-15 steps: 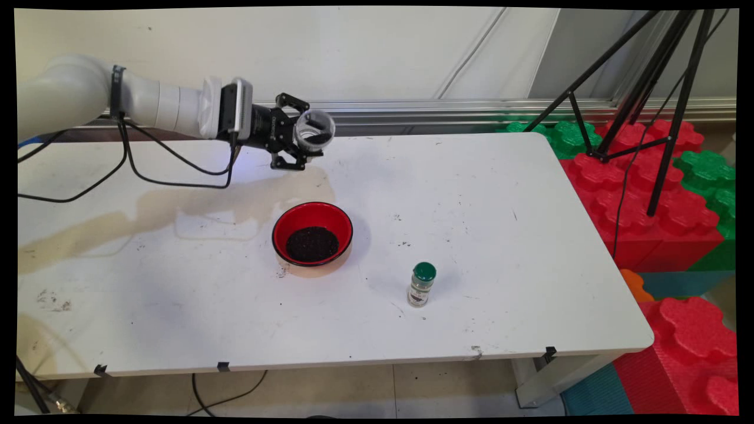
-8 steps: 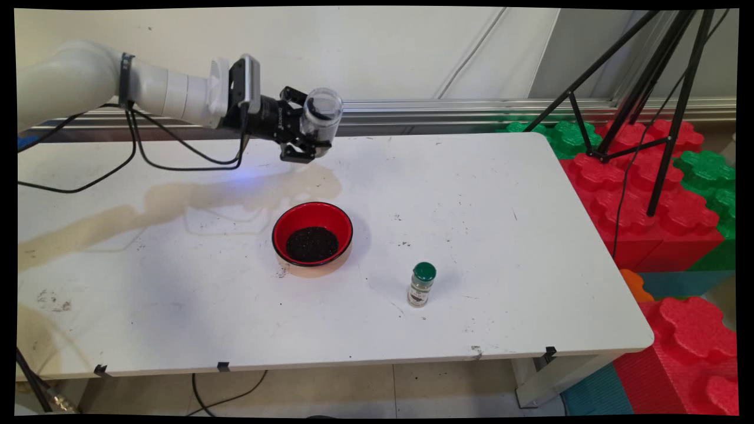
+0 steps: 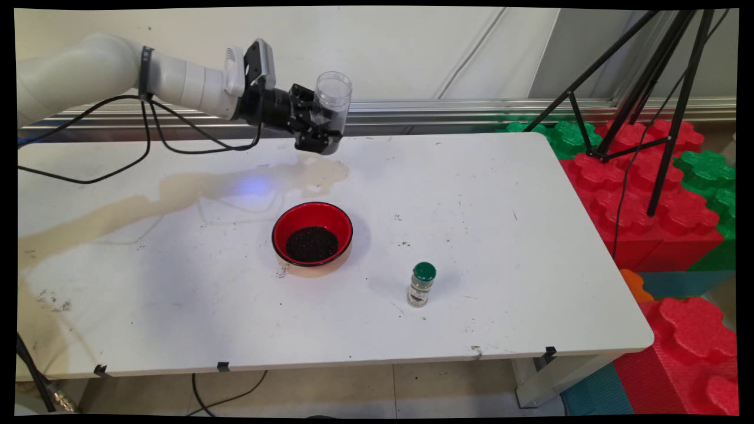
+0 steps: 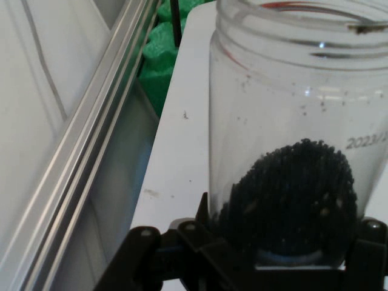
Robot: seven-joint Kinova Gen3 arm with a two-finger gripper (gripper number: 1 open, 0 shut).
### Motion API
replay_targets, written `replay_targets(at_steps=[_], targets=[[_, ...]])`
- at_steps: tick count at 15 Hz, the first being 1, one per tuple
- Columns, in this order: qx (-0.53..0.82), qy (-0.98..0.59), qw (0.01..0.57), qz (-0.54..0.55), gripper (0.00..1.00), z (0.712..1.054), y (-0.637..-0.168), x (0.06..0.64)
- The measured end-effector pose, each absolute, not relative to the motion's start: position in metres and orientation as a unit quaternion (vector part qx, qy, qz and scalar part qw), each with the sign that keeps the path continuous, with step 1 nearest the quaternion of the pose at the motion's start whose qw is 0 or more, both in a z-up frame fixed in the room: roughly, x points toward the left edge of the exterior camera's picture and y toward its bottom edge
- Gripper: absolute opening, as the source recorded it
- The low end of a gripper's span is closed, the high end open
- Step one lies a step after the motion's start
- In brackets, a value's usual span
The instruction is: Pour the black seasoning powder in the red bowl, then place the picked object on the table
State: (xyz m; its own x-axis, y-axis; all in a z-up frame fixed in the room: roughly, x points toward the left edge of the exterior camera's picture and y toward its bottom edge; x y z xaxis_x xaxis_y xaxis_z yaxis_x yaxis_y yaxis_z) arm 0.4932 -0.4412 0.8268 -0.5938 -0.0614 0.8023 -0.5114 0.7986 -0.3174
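My gripper [image 3: 321, 126] is shut on a clear plastic jar [image 3: 331, 103], held almost upright in the air over the table's far edge, mouth up. In the hand view the jar [image 4: 291, 151] fills the right side, with black grains [image 4: 291, 194] heaped in its lower part, and the gripper [image 4: 285, 242] clamps it near its base. A red bowl [image 3: 313, 232] with black grains inside sits on the table, below and in front of the gripper. A small spice bottle with a green cap [image 3: 422, 285] stands right of the bowl, nearer the front.
The arm's shadow [image 3: 177, 197] runs across the white table [image 3: 500, 235] from the left to under the gripper. Red and green foam blocks [image 3: 648, 194] and a black tripod [image 3: 660, 88] stand to the right. Black cables [image 3: 147, 141] hang from the arm.
The gripper has turned the jar from lying on its side with its mouth towards the camera to nearly upright, and has moved to the right.
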Motion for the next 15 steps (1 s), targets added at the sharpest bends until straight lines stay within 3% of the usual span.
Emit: replay_targets(at_steps=[15], targets=[[0.293, -0.813, 0.464, 0.197, 0.00, 0.778, -0.471, 0.507]])
